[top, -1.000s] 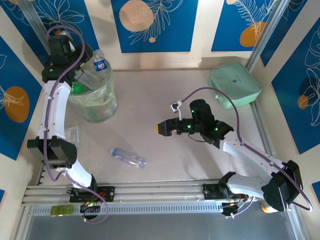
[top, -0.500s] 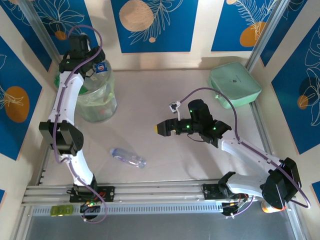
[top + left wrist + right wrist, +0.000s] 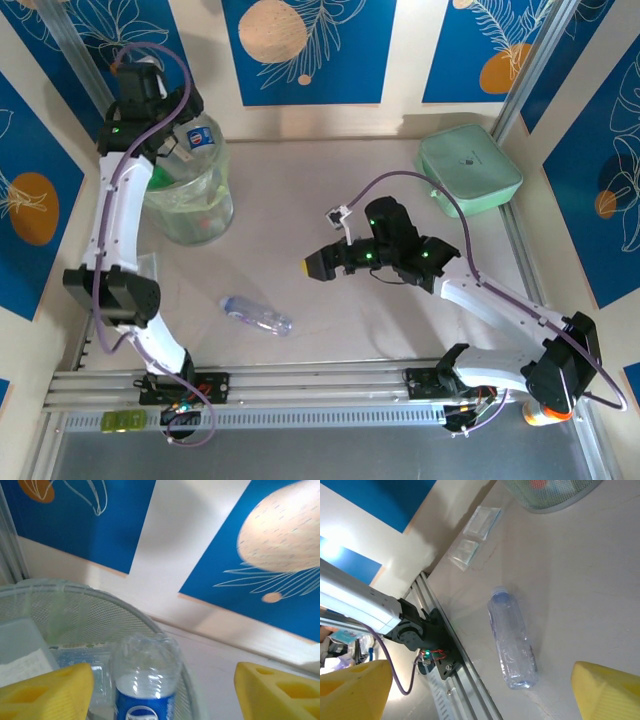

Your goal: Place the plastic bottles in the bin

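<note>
The bin [image 3: 203, 214] stands at the table's back left, a round translucent basket with a pale green liner. A clear plastic bottle with a blue label [image 3: 200, 135] pokes up out of it against the far rim. My left gripper [image 3: 172, 138] hovers over the bin, open, with the bottle [image 3: 145, 677] between its yellow fingers [image 3: 47, 692] but untouched; the bin's rim [image 3: 100, 596] curves below. A second clear bottle with a blue cap [image 3: 257, 316] lies on the table. My right gripper [image 3: 318, 263] hangs open up and to the right of it, with that bottle [image 3: 512, 645] below.
A flat mint-green case [image 3: 468, 166] sits at the back right. Two clear flat packets [image 3: 480, 520] lie near the left arm, left of the lying bottle. The aluminium rail [image 3: 300, 382] with both arm bases runs along the near edge. The bin's base [image 3: 555, 492] shows beyond the bottle.
The left arm opened its gripper wider over the bin and now stands off the blue-label bottle, which stays in the bin. The right gripper has crept left toward the lying bottle.
</note>
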Robot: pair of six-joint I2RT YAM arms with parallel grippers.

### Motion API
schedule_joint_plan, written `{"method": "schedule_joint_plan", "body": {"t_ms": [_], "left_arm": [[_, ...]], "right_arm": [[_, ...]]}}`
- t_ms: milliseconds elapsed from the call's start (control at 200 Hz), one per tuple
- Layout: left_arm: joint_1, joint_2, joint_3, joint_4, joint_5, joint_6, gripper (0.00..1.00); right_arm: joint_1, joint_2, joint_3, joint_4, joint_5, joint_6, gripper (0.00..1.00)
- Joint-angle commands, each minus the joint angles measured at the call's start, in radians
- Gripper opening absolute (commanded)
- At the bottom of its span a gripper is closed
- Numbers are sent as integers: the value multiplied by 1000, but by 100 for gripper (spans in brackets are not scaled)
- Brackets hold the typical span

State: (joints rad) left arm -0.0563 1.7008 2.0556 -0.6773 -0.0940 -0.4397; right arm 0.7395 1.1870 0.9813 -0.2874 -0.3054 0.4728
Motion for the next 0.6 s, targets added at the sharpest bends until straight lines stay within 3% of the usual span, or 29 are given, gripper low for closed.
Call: {"method": "schedule_joint_plan", "body": {"t_ms": [0, 110, 400, 595], "left_arm": [[-17, -140, -43, -16, 43, -47, 76], [-45, -304, -260, 22, 68, -146, 77], [-86, -748, -743, -99, -41, -357, 79], [-86, -954, -905, -233, -141, -426, 82]], "right_arm": [[33, 47, 36, -126, 84, -90, 92], [94, 108, 80, -185, 234, -93, 93], [214, 308, 241, -313, 236, -265, 90], [293, 528, 420, -416, 262, -328, 89]]}}
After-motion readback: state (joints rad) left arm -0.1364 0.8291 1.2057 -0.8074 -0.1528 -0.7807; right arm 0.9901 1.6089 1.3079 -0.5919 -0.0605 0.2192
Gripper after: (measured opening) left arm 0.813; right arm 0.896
